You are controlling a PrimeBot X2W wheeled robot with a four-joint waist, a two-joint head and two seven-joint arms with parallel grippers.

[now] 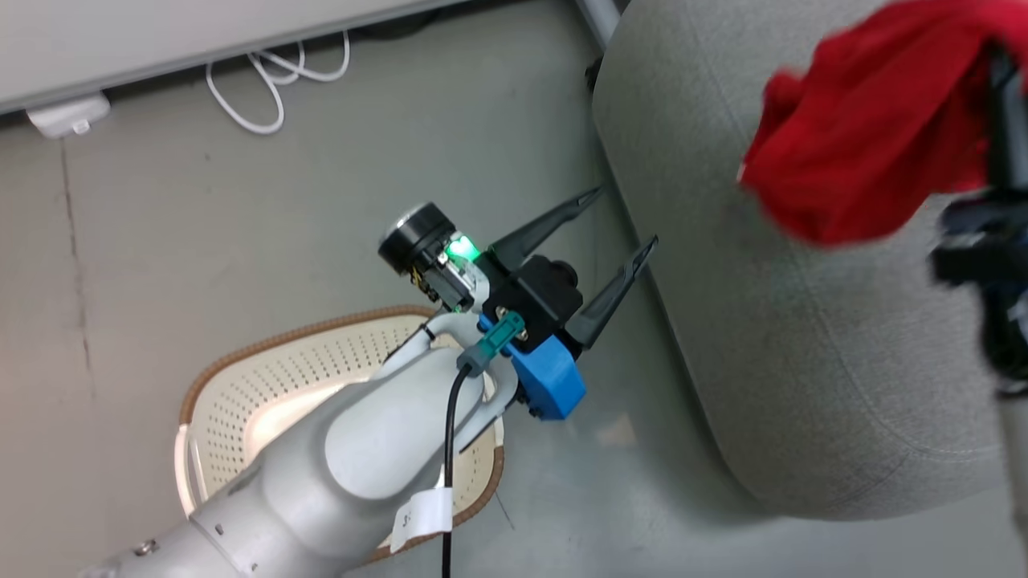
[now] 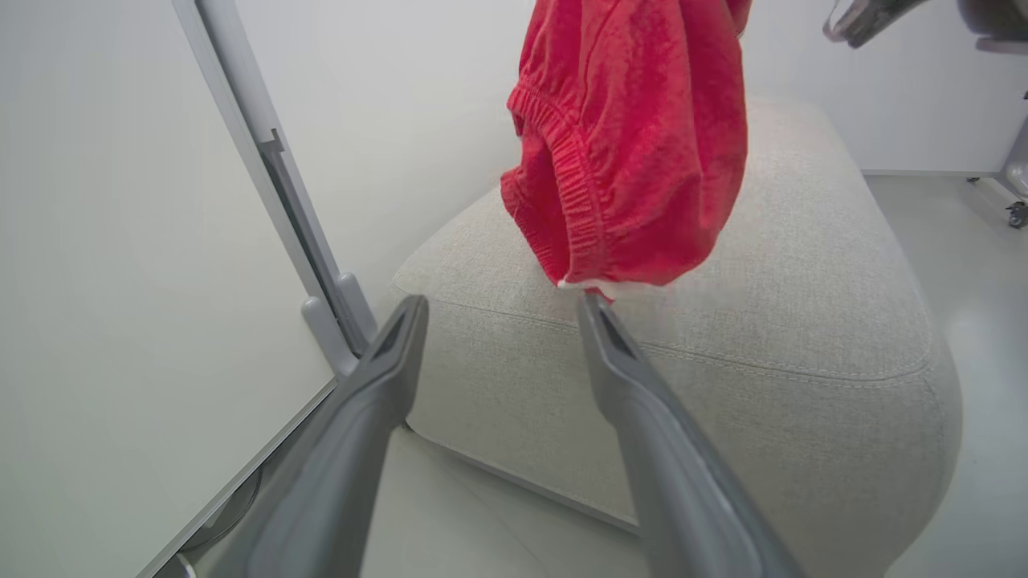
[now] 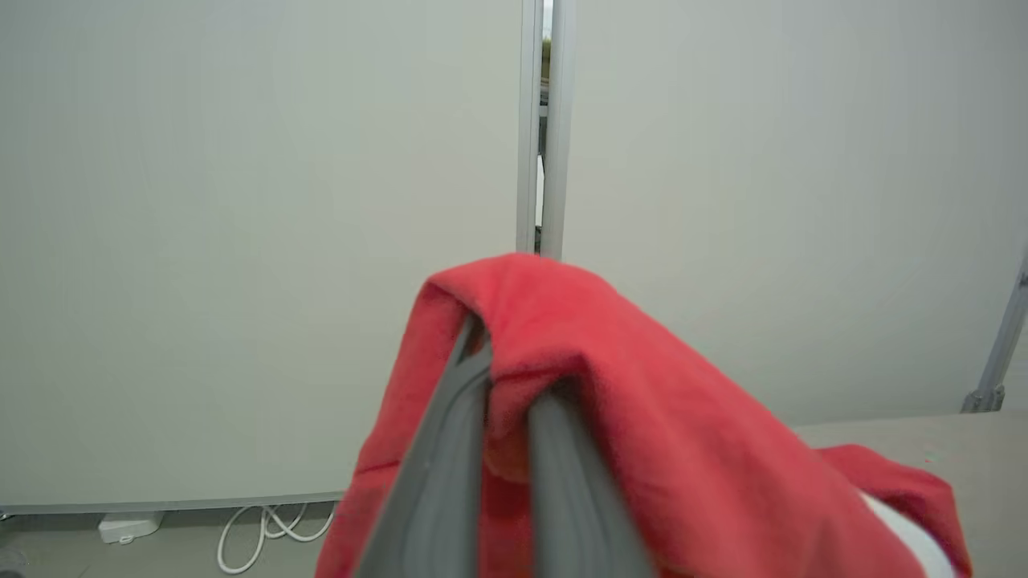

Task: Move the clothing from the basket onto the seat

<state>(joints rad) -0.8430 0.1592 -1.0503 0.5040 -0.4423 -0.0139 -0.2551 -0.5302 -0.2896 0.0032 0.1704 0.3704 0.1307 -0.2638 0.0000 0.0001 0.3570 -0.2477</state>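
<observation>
Right gripper (image 3: 502, 385) pinches bunched red clothing (image 1: 867, 128) above grey seat (image 1: 803, 361); left gripper (image 1: 625, 215) splayed.

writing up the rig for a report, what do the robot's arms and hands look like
Left arm: glossy pale grey shell, black cable, white tag. Left hand: two tapered dark grey fingers, black body, blue block, green light. Right hand: matching grey fingers.

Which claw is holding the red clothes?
The right claw: it is pinched shut on the red clothes above the seat. The left claw is wide open and empty.
</observation>
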